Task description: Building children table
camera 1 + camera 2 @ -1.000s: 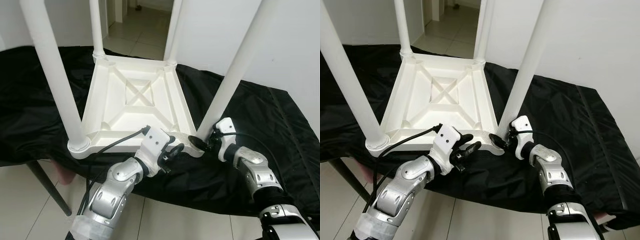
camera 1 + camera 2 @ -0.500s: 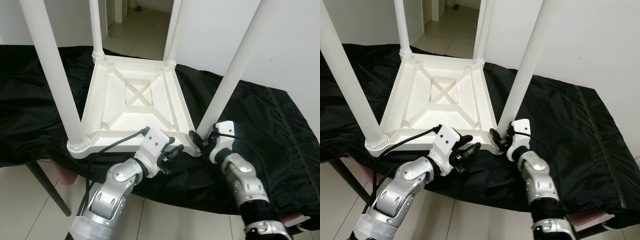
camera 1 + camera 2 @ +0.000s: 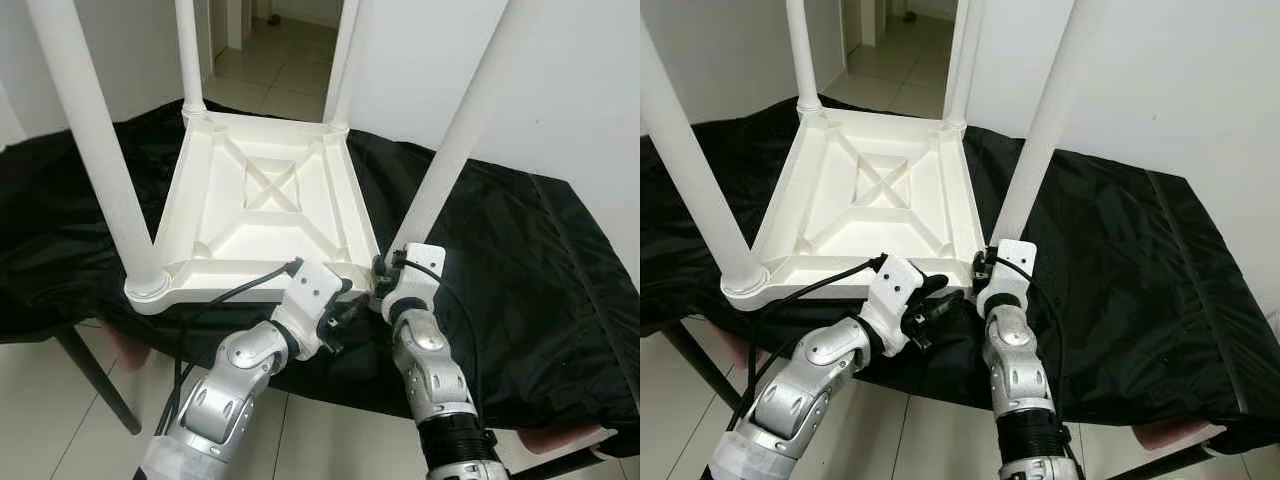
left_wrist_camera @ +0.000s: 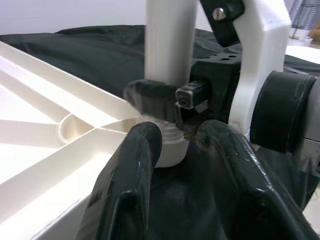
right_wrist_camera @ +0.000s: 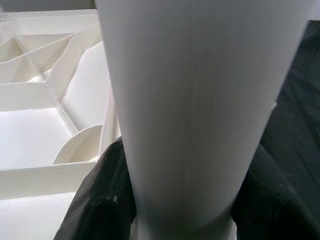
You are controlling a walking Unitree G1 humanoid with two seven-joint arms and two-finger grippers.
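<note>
An upturned white children's table [image 3: 265, 200] lies on a black-draped worktop [image 3: 520, 260]. The right pincer [image 3: 383, 283] clamps its near-right leg [image 3: 450, 150], which stands upright. The left pincer [image 3: 343, 308] hovers just left, fingers apart.

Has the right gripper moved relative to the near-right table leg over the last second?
Yes. The right gripper has swung leftward around the leg's base, now straddling it.

The table top [image 3: 265, 205] lies upside down on the cloth [image 3: 520, 250], with a leg standing at each corner: 11 o'clock [image 3: 188, 55], 1 o'clock [image 3: 343, 60], 7 o'clock [image 3: 95, 150] and 5 o'clock [image 3: 455, 130]. The right gripper [image 3: 381, 281] sits at the foot of the 5 o'clock leg, fingers either side. The left gripper [image 3: 345, 305] is just at its 8 o'clock, before the top's near edge.
</note>
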